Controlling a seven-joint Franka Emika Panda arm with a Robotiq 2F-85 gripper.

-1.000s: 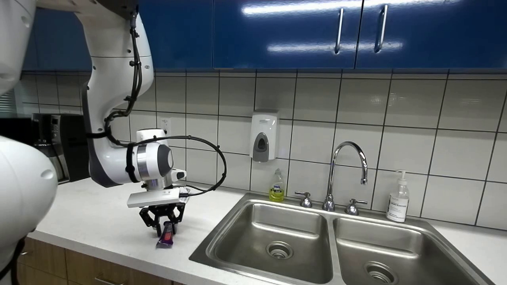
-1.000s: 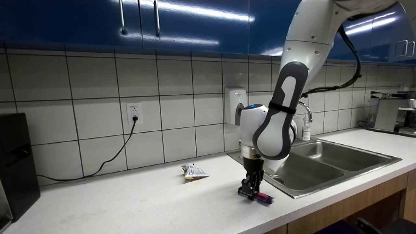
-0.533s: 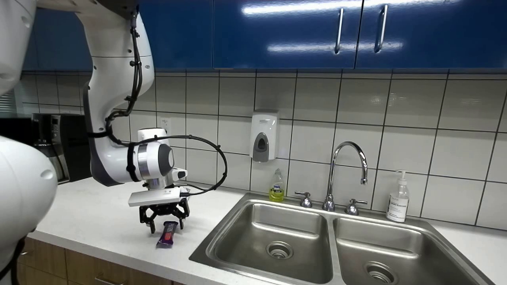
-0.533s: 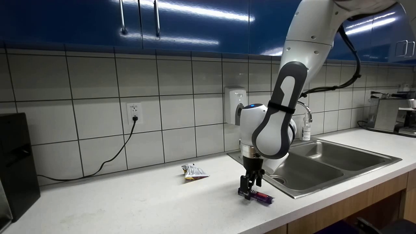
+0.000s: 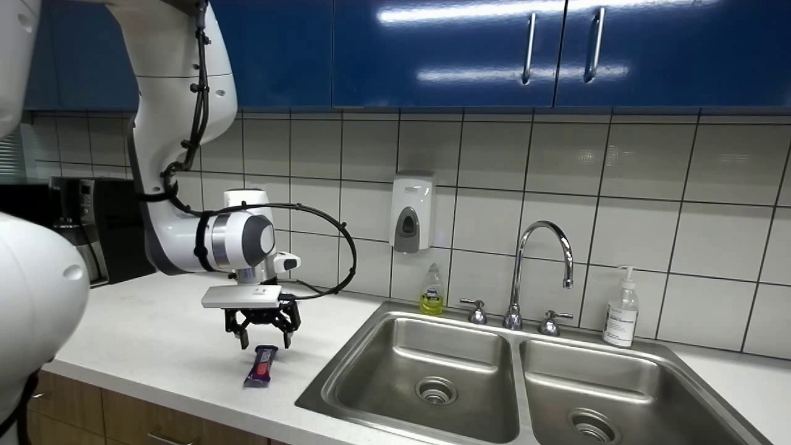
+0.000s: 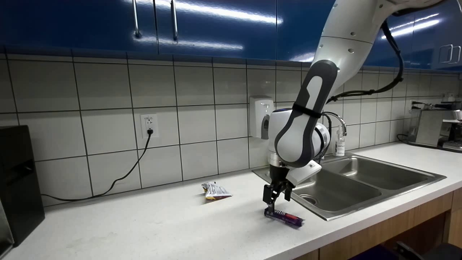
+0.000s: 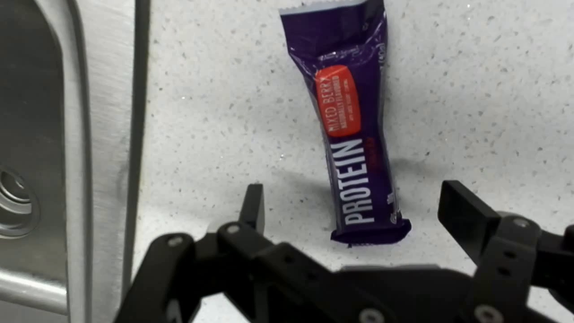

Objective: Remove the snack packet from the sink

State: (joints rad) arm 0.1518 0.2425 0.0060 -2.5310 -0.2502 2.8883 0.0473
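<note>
- Task item: slim, glossy purple snack packet (image 7: pixel 352 121), red label, white "PROTEIN" lettering. Lies flat, print up, on the white speckled counter (image 6: pixel 144 224), outside the sink.
- Double-basin stainless steel sink (image 5: pixel 518 383): packet rests beside it, apart from the rim; a strip of counter shows between them in the wrist view.
- Black two-fingered gripper (image 5: pixel 266 340): jaws spread wide, nothing held. Wrist view puts the fingertips either side of the packet's near end, counter visible between each tip and the wrapper. In an exterior view the tips hang above counter level; no contact seen there.
- Crumpled silver-white wrapper (image 6: pixel 215 191) near the pale tiled wall (image 6: pixel 108 126), well apart from the packet. By my reading, not the target.
- Progress, judged: packet out of the sink, lying free. Removal looks done.
- Left, judged: probably only clearing the gripper away. Straight up seems safest; a sideways drift this close could nudge the packet.
</note>
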